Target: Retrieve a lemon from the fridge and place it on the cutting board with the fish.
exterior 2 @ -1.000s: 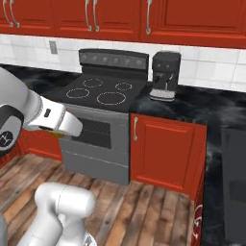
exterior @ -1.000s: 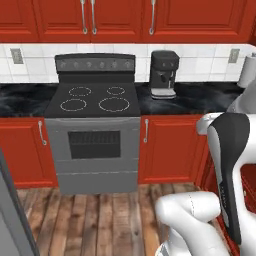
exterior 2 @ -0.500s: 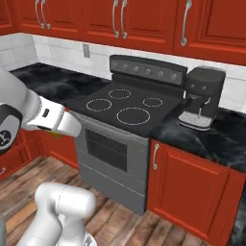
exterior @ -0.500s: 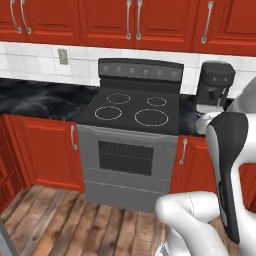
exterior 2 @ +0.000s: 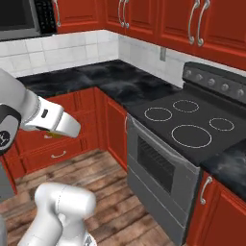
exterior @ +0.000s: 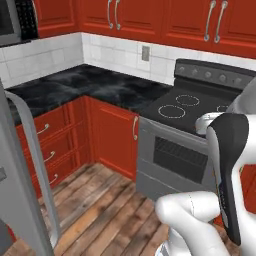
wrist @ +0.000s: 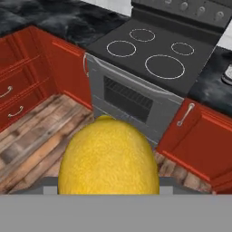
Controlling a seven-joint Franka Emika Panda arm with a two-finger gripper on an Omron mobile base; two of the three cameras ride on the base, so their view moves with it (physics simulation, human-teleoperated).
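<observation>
Lemon clenched in hand, carried in transit above wood floor. Grip best kept firm and level until cutting board appears. Black marbled bench, grey stove, red cabinets, white tile wall; fridge door edge at left.

No text, label, brand or number could be read anywhere. The knobs on the stove's back panel were too blurred to show markings, and the microwave above the counter bore nothing legible.
</observation>
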